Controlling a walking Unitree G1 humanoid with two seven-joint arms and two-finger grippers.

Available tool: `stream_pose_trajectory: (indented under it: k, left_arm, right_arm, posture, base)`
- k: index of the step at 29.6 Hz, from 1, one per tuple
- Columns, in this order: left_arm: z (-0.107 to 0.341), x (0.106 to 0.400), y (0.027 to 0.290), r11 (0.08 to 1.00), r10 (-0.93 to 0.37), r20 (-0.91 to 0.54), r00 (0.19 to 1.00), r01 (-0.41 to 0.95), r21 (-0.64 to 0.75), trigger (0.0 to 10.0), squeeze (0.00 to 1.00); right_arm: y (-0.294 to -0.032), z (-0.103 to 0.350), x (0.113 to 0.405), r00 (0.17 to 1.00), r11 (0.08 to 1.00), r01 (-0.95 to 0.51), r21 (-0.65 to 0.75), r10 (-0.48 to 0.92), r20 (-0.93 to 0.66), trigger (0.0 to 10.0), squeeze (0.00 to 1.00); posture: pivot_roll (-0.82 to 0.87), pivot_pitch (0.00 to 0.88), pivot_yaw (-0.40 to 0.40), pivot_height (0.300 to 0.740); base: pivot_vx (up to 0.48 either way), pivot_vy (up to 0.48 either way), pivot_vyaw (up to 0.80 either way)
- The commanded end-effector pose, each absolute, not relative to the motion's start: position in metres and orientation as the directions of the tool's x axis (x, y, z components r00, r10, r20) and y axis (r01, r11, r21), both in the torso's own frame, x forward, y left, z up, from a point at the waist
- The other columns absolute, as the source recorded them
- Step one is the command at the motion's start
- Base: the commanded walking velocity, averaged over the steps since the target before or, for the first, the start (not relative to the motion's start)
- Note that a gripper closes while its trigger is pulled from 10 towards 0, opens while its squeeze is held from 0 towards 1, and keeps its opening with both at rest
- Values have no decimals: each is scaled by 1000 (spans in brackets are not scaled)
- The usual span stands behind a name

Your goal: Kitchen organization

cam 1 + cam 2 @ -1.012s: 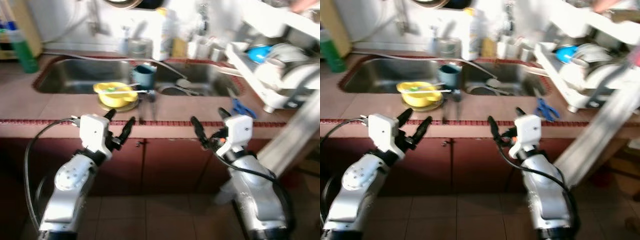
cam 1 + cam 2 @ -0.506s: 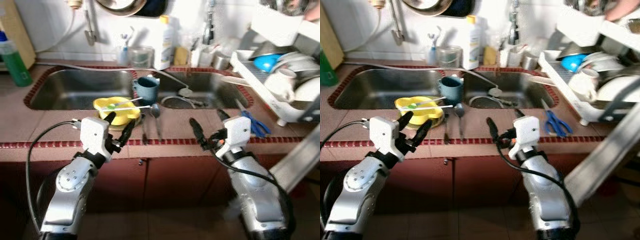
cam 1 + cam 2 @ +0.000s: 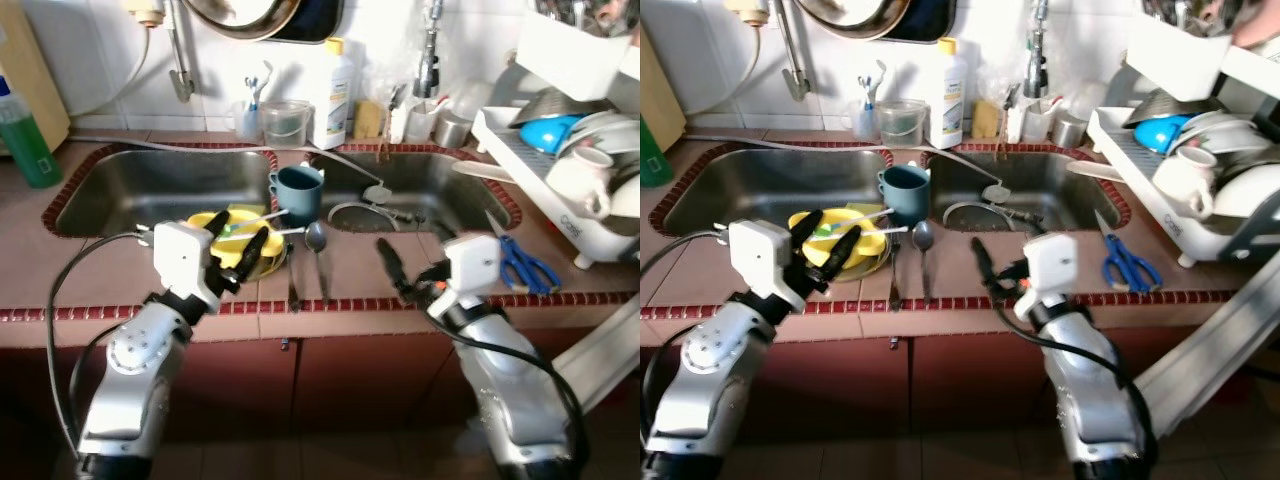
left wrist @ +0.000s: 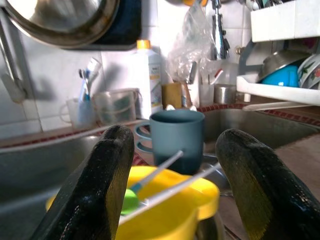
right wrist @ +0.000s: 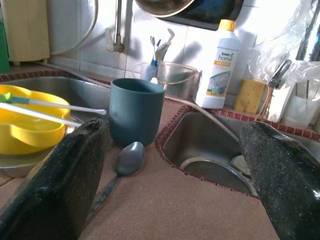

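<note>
The left gripper [image 3: 240,243] hangs with its black fingers spread and empty, directly in front of the yellow plastic bowl [image 3: 236,224], which sits on a metal plate on the counter in front of the left sink. Two thin white utensils [image 4: 170,187] lie across the bowl's rim, their long axes running crosswise to the fingers. The right gripper [image 3: 1012,252], also spread and empty, faces the steel spoon [image 3: 923,238], whose handle points back toward the counter edge, beside the blue-grey mug [image 3: 903,191]. The left arm is nearer the bowl.
</note>
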State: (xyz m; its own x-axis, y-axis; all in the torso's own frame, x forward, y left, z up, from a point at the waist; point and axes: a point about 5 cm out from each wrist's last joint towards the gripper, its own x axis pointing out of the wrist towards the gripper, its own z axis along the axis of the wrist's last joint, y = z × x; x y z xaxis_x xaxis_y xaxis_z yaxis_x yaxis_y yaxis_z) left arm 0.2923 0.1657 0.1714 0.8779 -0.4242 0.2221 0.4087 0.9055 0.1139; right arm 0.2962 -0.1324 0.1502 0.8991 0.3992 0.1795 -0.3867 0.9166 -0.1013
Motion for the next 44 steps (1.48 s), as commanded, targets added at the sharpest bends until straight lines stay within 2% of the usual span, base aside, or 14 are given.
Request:
stream_pose_trajectory:
  k: [1, 16, 20, 29, 44]
  left_arm:
    - [178, 294, 162, 894, -449, 236, 862, 428, 136, 10000, 0]
    - [187, 299, 161, 845, -527, 224, 820, 477, 242, 10000, 0]
    - [193, 305, 157, 801, -583, 204, 787, 512, 312, 10000, 0]
    - [192, 310, 143, 741, -649, 172, 741, 564, 364, 10000, 0]
    - [208, 345, 117, 622, -739, 100, 666, 619, 479, 10000, 0]
  right_arm:
    - [-137, 154, 296, 901, 922, -373, -105, 387, 195, 10000, 0]
    - [-135, 154, 294, 905, 926, -365, -92, 377, 199, 10000, 0]
    - [-134, 155, 294, 906, 930, -360, -80, 368, 208, 10000, 0]
    - [-132, 155, 293, 910, 935, -348, -69, 354, 215, 10000, 0]
    - [-125, 160, 295, 912, 940, -339, -47, 340, 231, 10000, 0]
  posture:
    - [-45, 2, -19, 703]
    - [-51, 11, 1, 703]
    - [-55, 9, 14, 703]
    - [-64, 10, 33, 703]
    - [-73, 1, 46, 703]
  base:
    - [0, 0, 0]
    - [0, 0, 0]
    - [0, 0, 0]
    - [0, 0, 0]
    - [0, 0, 0]
